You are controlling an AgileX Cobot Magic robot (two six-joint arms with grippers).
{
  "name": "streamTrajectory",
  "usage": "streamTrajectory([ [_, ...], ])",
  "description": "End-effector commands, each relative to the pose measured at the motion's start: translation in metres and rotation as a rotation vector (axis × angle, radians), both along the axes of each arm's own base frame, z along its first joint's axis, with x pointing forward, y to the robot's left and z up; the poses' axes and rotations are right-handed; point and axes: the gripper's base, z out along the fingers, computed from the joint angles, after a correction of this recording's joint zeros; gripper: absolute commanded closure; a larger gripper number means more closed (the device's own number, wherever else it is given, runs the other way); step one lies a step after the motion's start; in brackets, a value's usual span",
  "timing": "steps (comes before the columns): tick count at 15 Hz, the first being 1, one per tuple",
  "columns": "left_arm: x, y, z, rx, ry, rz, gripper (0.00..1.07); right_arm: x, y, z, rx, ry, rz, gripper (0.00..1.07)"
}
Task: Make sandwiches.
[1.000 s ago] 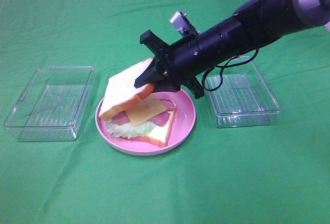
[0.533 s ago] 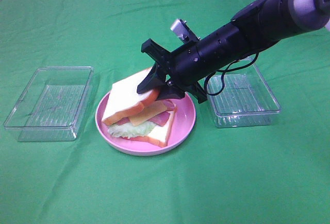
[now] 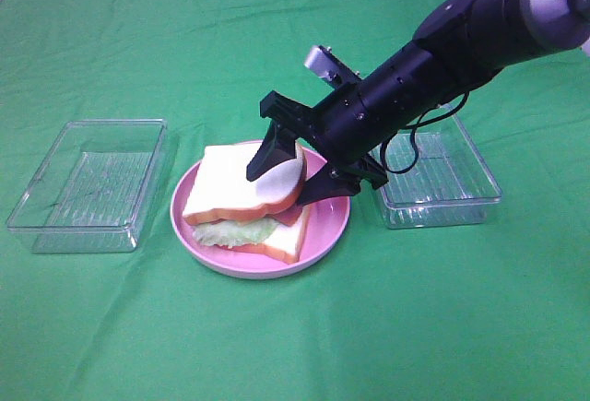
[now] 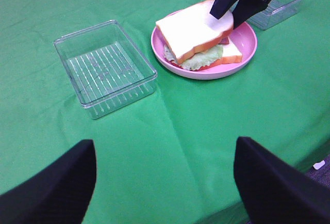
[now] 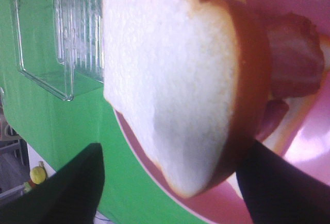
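A toy sandwich [image 3: 244, 207] lies on the round pink plate [image 3: 327, 221]. Its top bread slice [image 3: 241, 189] rests flat over pale green lettuce [image 3: 226, 231] and a bottom slice. My right gripper [image 3: 297, 169] is open, its fingers astride the slice's right end, one above and one beside it. In the right wrist view the slice [image 5: 165, 74] fills the space between the spread fingers, with pink bacon [image 5: 291, 54] under it. My left gripper [image 4: 165, 183] is open and empty, well back from the sandwich [image 4: 193, 31], and does not show in the exterior view.
An empty clear plastic container [image 3: 88, 184] stands left of the plate. A second one [image 3: 438, 175] stands right of it, under my right arm. All rest on a green cloth, whose near edge shows in the left wrist view.
My right gripper lowered the tilted top bread slice flat onto the stack, covering the cheese and bacon, and its fingers have spread apart.
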Motion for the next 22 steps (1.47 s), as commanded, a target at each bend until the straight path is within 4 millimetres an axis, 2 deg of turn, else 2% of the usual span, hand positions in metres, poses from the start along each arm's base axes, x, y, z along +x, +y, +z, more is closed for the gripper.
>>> streamTrajectory([
  [1,-0.002,0.002,0.000,-0.011,-0.025,-0.002,0.35,-0.004,-0.004,0.006,-0.037,-0.003,0.039,0.39],
  [5,-0.002,0.002,0.000,-0.011,-0.025,-0.002,0.35,-0.010,-0.010,0.023,-0.080,-0.030,0.087,0.39],
  [7,-0.002,0.002,0.000,-0.011,-0.025,-0.002,0.35,-0.016,-0.017,0.032,-0.155,-0.042,0.138,0.39],
  [8,-0.002,0.002,0.000,-0.011,-0.025,-0.002,0.35,-0.023,-0.028,0.049,-0.243,-0.067,0.187,0.39],
  [10,-0.002,0.002,0.000,-0.011,-0.025,-0.002,0.35,-0.029,-0.037,0.066,-0.308,-0.107,0.194,0.39],
  [13,-0.002,0.002,0.000,-0.011,-0.025,-0.002,0.35,-0.046,-0.058,0.112,-0.424,-0.219,0.197,0.39],
  [15,-0.002,0.002,0.000,-0.011,-0.025,-0.002,0.35,-0.064,-0.076,0.147,-0.505,-0.290,0.180,0.39],
  [17,-0.002,0.002,0.000,-0.011,-0.025,-0.002,0.35,-0.081,-0.089,0.171,-0.543,-0.338,0.159,0.39],
  [18,-0.002,0.002,0.000,-0.010,-0.025,-0.003,0.35,-0.104,-0.102,0.199,-0.557,-0.398,0.134,0.39],
  [19,-0.002,0.002,0.000,-0.010,-0.025,-0.003,0.35,-0.121,-0.111,0.213,-0.550,-0.436,0.121,0.39],
  [20,-0.002,0.002,0.000,-0.010,-0.025,-0.003,0.35,-0.136,-0.118,0.222,-0.539,-0.476,0.107,0.39],
  [22,-0.002,0.002,0.000,-0.010,-0.025,-0.003,0.35,-0.169,-0.134,0.220,-0.542,-0.513,0.094,0.39],
])
